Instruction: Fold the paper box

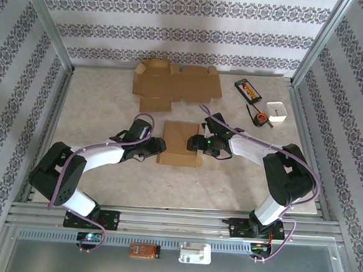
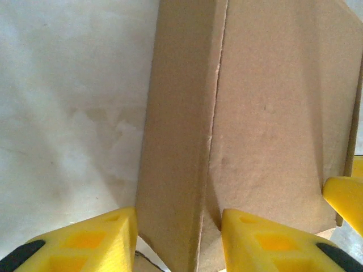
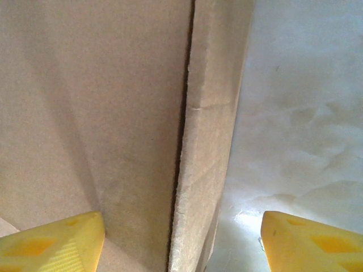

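Note:
The brown paper box (image 1: 181, 143) lies partly folded on the table's middle, its flat panel facing up. My left gripper (image 1: 160, 146) is at the box's left edge. In the left wrist view that gripper (image 2: 178, 243) has its yellow fingers (image 2: 85, 241) on either side of the raised side wall (image 2: 176, 141), pressed close against it. My right gripper (image 1: 197, 144) is at the box's right edge. In the right wrist view this gripper (image 3: 182, 243) stands open and straddles the other side wall (image 3: 207, 141). A wide gap separates that wall from the outer finger (image 3: 312, 241).
A flat unfolded cardboard blank (image 1: 176, 84) lies at the back of the table. At the back right are a black and orange item (image 1: 248, 89), an orange tape roll (image 1: 260, 120) and a small white box (image 1: 276, 111). Metal frame rails border the table.

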You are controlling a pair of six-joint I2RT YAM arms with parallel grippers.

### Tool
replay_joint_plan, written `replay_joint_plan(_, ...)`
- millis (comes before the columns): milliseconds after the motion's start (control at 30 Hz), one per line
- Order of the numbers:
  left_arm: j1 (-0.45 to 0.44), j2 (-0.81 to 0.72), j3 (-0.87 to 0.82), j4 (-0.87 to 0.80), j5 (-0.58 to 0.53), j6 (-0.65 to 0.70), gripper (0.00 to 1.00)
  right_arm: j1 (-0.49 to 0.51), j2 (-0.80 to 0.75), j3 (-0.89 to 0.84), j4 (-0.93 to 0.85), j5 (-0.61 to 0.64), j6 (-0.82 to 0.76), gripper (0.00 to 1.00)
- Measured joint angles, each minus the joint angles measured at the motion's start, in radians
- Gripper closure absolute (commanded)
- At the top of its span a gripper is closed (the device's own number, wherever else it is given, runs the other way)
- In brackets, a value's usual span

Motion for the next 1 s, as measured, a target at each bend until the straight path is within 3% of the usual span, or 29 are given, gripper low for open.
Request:
replay_joint_plan(233, 0.000, -0.101, 0.024, -0.011, -0.074, 0.060, 0.43, -0.029, -0.065, 0.051, -0.012, 0.015, 0.000, 0.27)
replay_joint_plan(533, 0.016, -0.129, 0.038, 0.031, -0.138, 0.109, 0.23, -0.071, -0.015, 0.086, 0.040, 0.034, 0.005, 0.49)
replay_joint_plan(1000, 0.041, -0.035, 0.019, 0.157, -0.056, 0.093, 0.13, -0.085, 0.006, -0.010, 0.121, -0.030, 0.000, 0.80)
